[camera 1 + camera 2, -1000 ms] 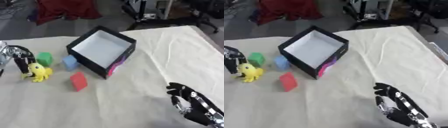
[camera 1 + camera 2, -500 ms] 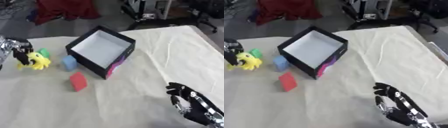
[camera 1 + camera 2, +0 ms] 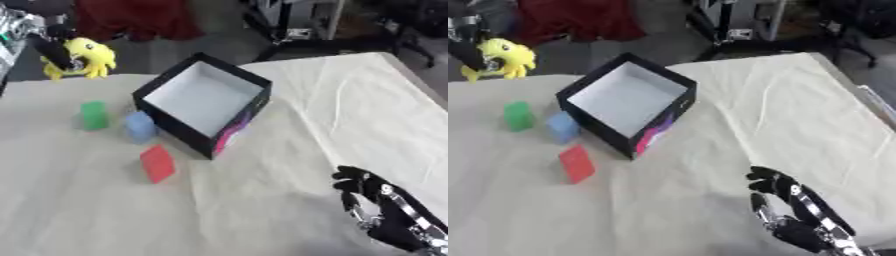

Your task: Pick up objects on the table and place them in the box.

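The left hand (image 3: 48,47), partly cut off at the upper left corner, grips a yellow plush toy (image 3: 86,57) lifted clear of the tabletop (image 3: 289,120). The open black box (image 3: 203,101) sits centre-left, with green (image 3: 93,114), blue (image 3: 139,126) and red blocks (image 3: 157,163) just beside it. The right hand (image 3: 381,212) rests lower right, fingers relaxed and empty.

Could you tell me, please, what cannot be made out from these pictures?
- Left hand: mostly cut off by the left eye view's upper left edge; only the fingers curled on the yellow toy and part of the silver metal hand body show.
- Yellow toy: blurred, its kind is unclear.
- Box: its near inner wall is hidden by its own rim.
- Right hand: wrist cut off by the bottom edge of the right eye view.
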You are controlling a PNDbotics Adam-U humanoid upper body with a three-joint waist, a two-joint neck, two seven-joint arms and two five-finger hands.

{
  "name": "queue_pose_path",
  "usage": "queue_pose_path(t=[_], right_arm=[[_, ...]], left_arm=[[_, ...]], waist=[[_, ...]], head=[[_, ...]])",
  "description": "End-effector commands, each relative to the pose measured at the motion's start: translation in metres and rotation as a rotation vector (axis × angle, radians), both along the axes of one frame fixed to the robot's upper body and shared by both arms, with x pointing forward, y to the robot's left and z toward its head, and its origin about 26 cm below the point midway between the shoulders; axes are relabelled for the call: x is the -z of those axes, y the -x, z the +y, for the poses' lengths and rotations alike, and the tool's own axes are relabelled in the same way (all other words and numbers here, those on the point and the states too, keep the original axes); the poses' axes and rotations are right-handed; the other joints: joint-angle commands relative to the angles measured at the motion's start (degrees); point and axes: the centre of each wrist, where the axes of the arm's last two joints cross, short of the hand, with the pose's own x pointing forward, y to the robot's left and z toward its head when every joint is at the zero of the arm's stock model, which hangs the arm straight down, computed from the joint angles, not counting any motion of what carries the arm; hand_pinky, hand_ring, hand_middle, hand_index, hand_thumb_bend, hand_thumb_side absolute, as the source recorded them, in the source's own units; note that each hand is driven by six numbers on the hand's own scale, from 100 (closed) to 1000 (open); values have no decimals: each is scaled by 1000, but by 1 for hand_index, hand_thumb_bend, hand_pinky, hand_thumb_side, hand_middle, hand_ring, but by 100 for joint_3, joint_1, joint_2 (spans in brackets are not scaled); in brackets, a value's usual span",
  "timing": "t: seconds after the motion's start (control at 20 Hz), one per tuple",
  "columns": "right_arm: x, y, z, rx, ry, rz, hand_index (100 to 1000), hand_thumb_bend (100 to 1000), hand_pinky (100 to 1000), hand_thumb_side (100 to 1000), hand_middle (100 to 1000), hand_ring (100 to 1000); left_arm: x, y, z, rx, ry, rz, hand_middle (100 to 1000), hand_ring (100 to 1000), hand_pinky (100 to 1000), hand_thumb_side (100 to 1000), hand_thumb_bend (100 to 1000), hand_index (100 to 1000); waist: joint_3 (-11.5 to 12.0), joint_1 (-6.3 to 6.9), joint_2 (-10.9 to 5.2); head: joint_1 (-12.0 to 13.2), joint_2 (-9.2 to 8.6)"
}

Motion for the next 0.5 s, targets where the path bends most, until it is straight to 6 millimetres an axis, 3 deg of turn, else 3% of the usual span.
queue_pose_path(t=[0.05, 0.3, 0.45, 0.5], right_arm=[[-4, -1, 0, -10, 5, -11, 911, 100, 857, 456, 807, 793], [-4, -3, 3, -27, -3, -14, 911, 100, 857, 458, 807, 793], [-5, -4, 5, -38, -8, -16, 911, 100, 857, 460, 807, 793], [-6, -4, 6, -41, -9, -17, 911, 100, 857, 460, 807, 793]], left_arm=[[-3, -8, -42, 55, 7, -56, 434, 467, 593, 265, 300, 543], [28, -19, -98, 125, 7, -77, 445, 475, 602, 272, 317, 554], [50, -23, -117, 137, -9, -57, 464, 492, 619, 285, 339, 576], [58, -24, -121, 134, -11, -49, 504, 531, 655, 291, 374, 621]], waist=[[-31, -57, -144], [-175, -99, -123], [-241, -116, -114], [-261, -122, -112]], head=[[72, -11], [136, -11], [145, -11], [147, -11]])
